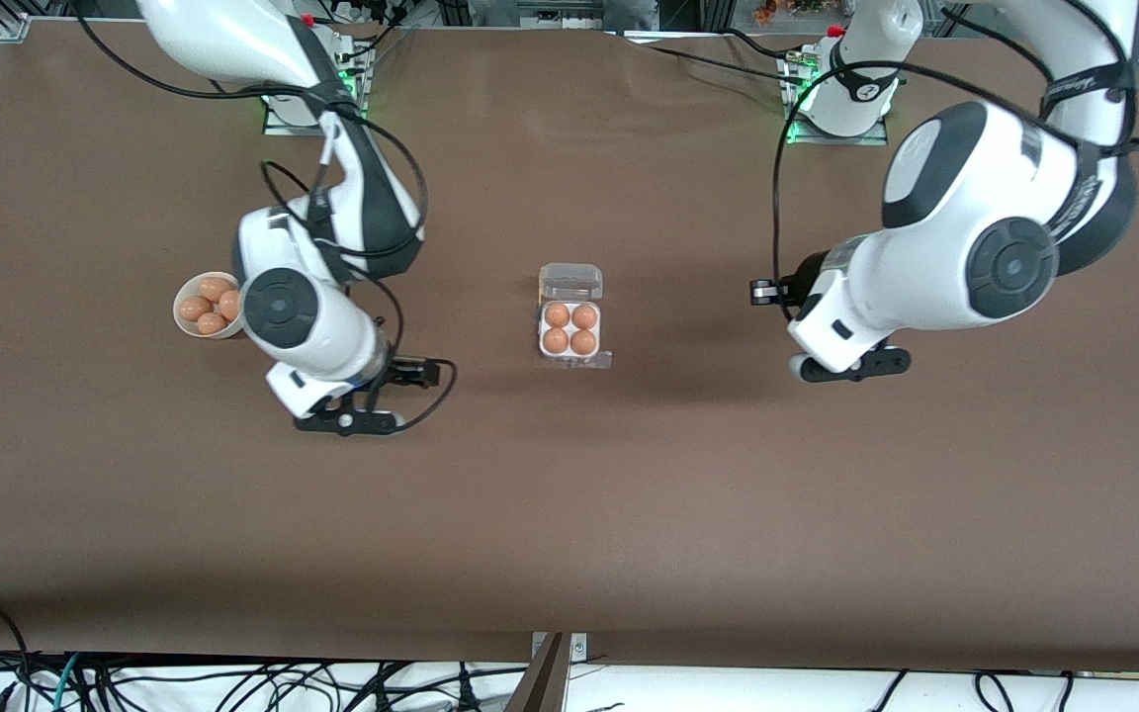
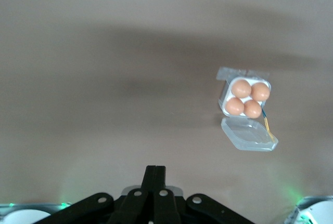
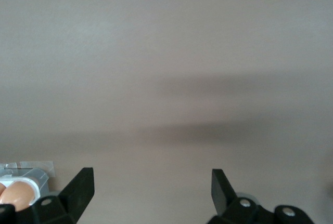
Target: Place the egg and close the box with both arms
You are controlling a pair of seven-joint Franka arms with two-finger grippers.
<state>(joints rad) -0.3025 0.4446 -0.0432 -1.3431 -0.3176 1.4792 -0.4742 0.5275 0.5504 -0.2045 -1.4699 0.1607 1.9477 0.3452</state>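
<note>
Brown table [image 1: 629, 514]: box [image 1: 570, 329] open, 4 eggs; bowl [image 1: 196, 307] 4; left claw [image 2: 155, 174] together, right claw [image 3: 152, 187] apart.

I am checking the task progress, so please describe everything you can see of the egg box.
The box is a small square carton with a white tray and a clear plastic lid, hinged on the edge farther from the front camera. The lid is open and tilted back. All four cells hold orange-brown eggs. A clear flap lies flat along the edge nearest that camera. The box rests on the brown table, about midway between the two arms. No gripper touches it.
</note>
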